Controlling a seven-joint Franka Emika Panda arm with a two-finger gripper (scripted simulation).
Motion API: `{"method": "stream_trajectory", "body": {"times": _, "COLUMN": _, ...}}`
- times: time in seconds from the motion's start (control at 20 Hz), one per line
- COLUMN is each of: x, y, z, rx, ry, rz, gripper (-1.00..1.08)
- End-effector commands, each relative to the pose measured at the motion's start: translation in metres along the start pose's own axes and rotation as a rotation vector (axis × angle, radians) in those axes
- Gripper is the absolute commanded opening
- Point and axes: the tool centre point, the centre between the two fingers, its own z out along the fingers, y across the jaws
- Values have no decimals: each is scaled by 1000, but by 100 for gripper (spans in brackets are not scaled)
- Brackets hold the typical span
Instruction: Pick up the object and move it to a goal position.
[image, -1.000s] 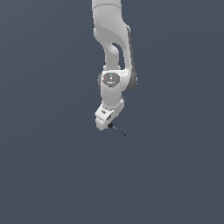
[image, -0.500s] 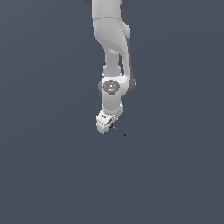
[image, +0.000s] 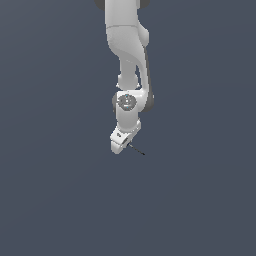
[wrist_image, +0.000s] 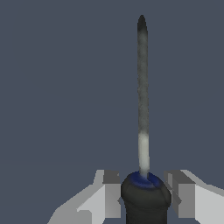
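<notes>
The object is a thin rod with a grey shaft and dark tip, ending in a thicker black handle with a blue ring. My gripper is shut on that handle, one grey finger pad pressing on each side. In the exterior view the white gripper hangs below the arm above the floor. The object shows as a tiny black sliver sticking out of it toward the exterior view's right and slightly down.
A plain dark grey-blue floor fills both views. The white arm reaches down from the top middle of the exterior view. No goal marker or other object shows.
The gripper has moved a little downward onto the object in the exterior view. The grip has changed: the handle was not held before.
</notes>
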Motion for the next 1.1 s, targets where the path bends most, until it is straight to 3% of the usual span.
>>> {"method": "stream_trajectory", "body": {"times": 0.0, "x": 0, "y": 0, "z": 0, "rx": 0, "ry": 0, "rz": 0, "gripper": -100}}
{"method": "stream_trajectory", "body": {"times": 0.55, "x": 6, "y": 3, "z": -8, "rx": 0, "ry": 0, "rz": -1, "gripper": -100}}
{"method": "stream_trajectory", "body": {"times": 1.05, "x": 40, "y": 20, "z": -56, "rx": 1, "ry": 1, "rz": -1, "gripper": -100}}
